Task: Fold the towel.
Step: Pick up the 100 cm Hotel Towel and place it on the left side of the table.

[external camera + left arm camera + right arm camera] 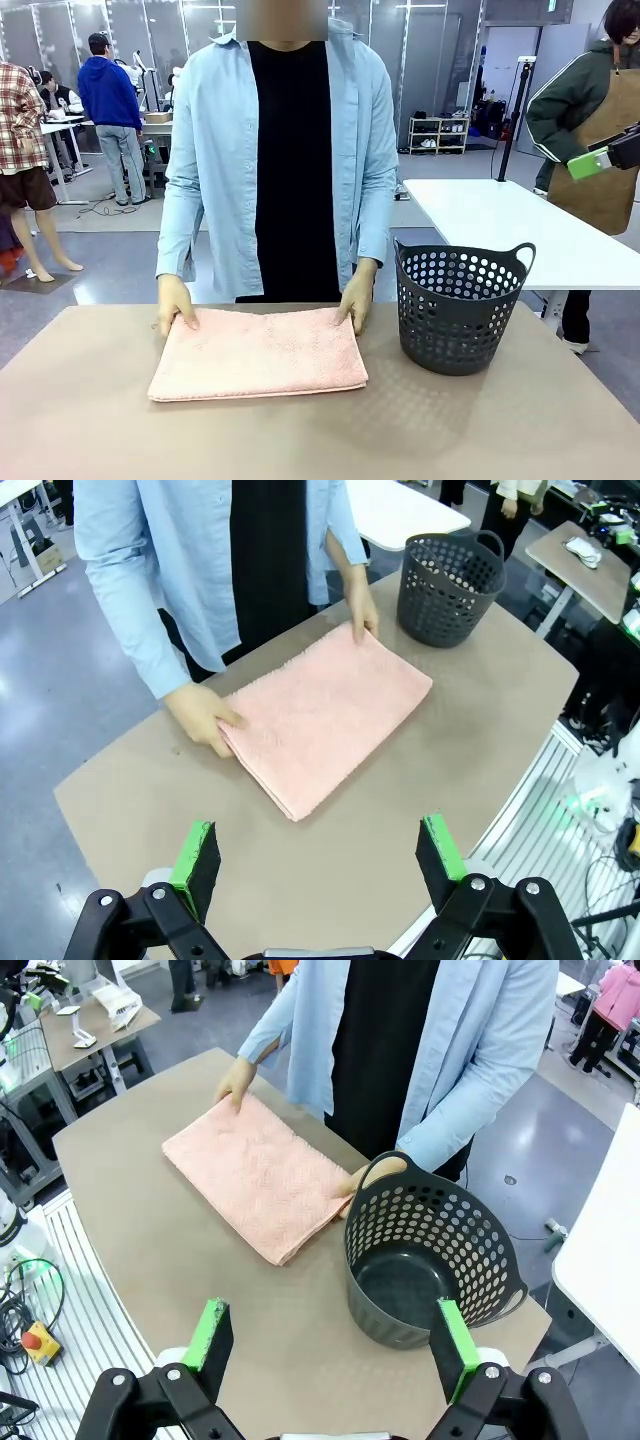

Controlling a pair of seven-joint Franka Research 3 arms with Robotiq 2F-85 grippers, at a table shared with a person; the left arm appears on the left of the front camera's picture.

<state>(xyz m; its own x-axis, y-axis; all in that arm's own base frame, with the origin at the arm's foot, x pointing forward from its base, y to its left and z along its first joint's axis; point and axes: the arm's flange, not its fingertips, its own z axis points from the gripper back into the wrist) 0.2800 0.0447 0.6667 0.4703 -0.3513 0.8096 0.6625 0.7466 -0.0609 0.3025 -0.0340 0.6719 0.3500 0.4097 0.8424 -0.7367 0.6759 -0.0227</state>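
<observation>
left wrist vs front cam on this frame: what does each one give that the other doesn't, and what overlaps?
Left wrist: the left gripper, black with green pads, jaws open, and a white slatted panel beside the table.
Front: a person in a blue hooded top at a far bench, and a wooden shelf rack.
Both: the folded salmon-pink terry towel flat on the tan table, a person's hand at one far corner, the other hand at the other, and the dark grey perforated plastic basket beside it.
</observation>
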